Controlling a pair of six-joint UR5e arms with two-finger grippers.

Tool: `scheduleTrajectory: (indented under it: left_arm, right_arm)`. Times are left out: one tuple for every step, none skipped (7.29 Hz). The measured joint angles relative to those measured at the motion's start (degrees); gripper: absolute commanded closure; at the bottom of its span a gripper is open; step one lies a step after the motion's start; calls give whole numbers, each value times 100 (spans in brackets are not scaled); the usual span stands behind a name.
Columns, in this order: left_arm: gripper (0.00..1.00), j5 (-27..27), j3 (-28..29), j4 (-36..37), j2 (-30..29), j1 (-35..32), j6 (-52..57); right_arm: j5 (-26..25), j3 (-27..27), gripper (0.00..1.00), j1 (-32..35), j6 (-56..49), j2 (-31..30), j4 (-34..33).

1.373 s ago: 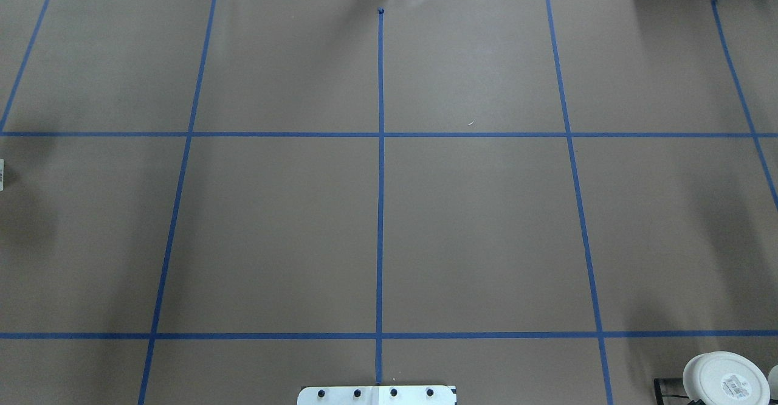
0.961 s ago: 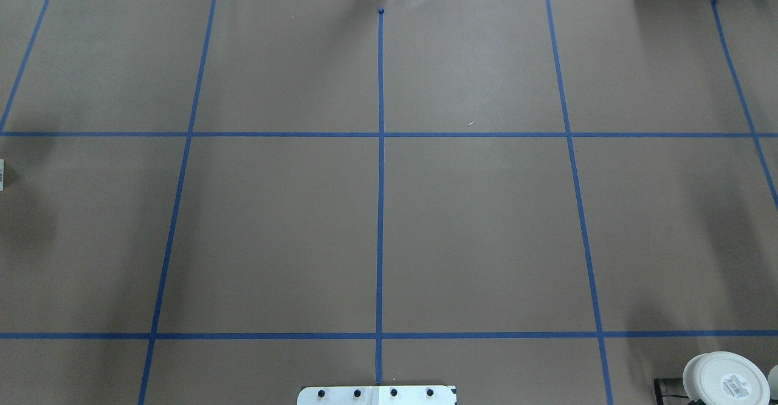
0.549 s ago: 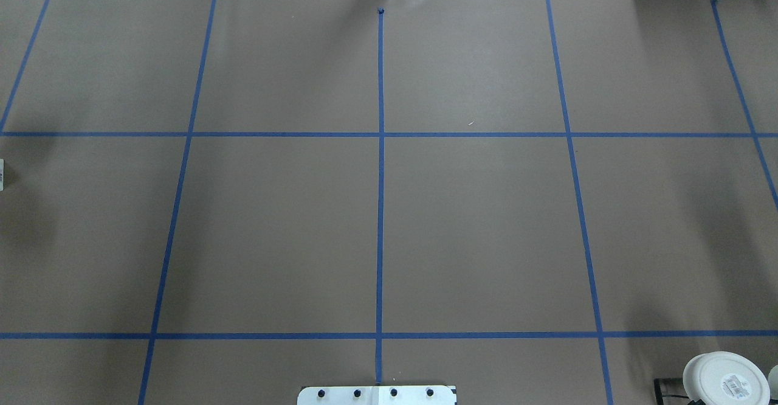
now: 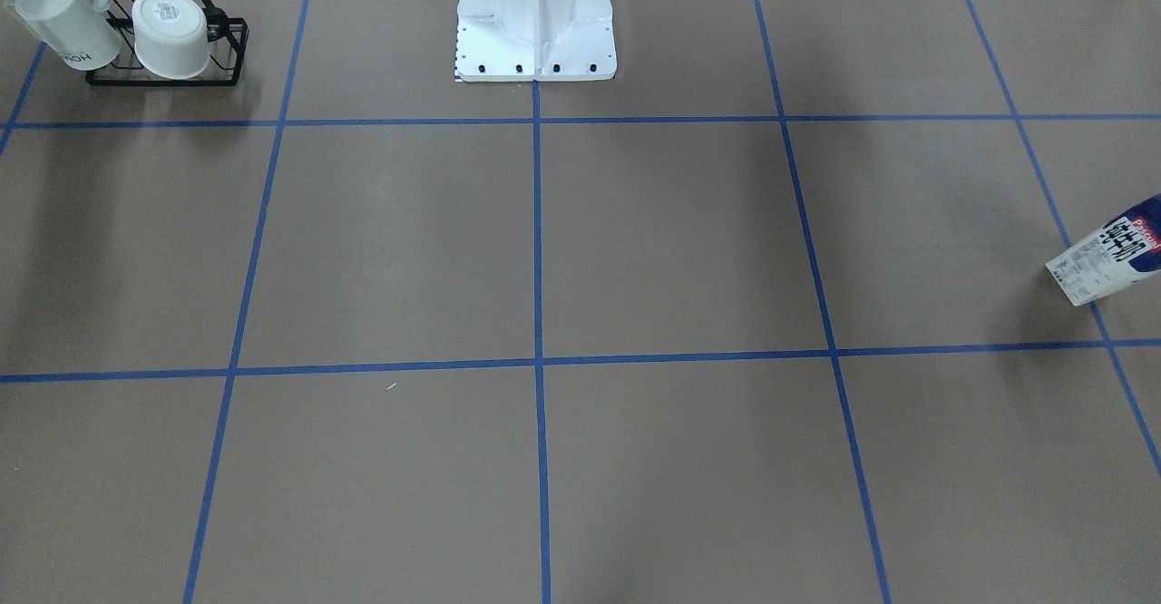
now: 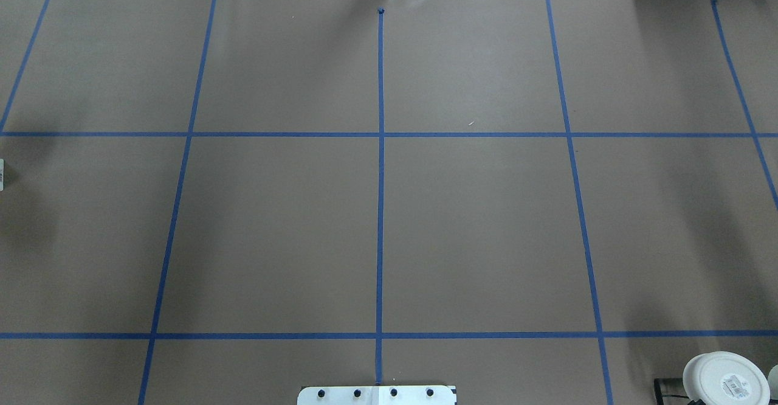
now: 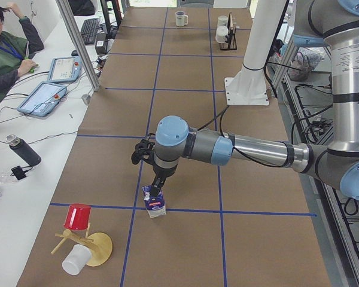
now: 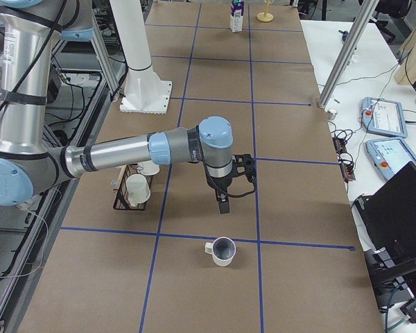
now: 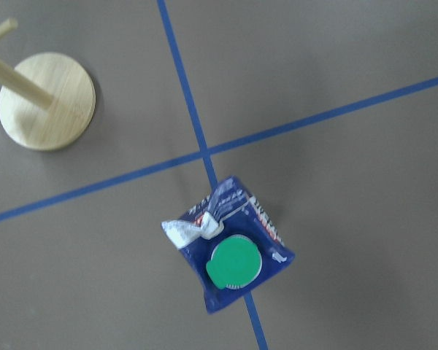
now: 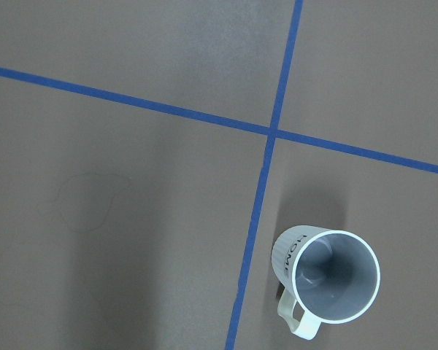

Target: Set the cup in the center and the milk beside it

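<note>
Cup (image 9: 328,281) is upright by a tape crossing at my right end of the counter (image 4: 381,495), milk (image 8: 230,255) on a tape line at the left end. Neither's in the center (image 5: 480,235). Right fingers (image 7: 224,205) hang near the cup and left fingers (image 6: 158,184) over the milk, and I can't tell if they're apart or together. Pre-grasp, I reckon. Next I'd line up and drop onto the cup.

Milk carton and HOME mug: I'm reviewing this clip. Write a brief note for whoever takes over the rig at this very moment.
Left pincer: over the milk carton; open or shut cannot be told.
Right pincer: raised, a little off the HOME mug; state cannot be told either.
The carton stands upright on a tape line at the robot's far left. The mug stands upright at its far right.
Done: nothing. The centre squares hold neither.
Left: mug to the centre, then the carton beside it.
</note>
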Motion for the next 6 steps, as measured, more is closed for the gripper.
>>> scheduleTrajectory:
  left_arm:
    - [2,-6,71,-322,-61,-7,-101]
    - [2,-19,97,-484,-68,-14,-215]
    - [2,-25,104,-547,-68,-20,-270]
    - [2,-27,112,-570,-72,-22,-292]
    - [2,-28,110,-580,-69,-24,-300]
    - [2,-28,107,-621,-52,-24,-304]
  right_arm:
    - [47,-20,0,-2,-20,12,0]
    - [62,-64,0,-2,-43,21,9]
    - [68,-196,0,-2,-55,22,134]
    - [82,-567,0,-3,-31,33,576]
    - [97,-1091,1,-6,66,55,1196]
    - [97,-1609,5,-31,193,82,1778]
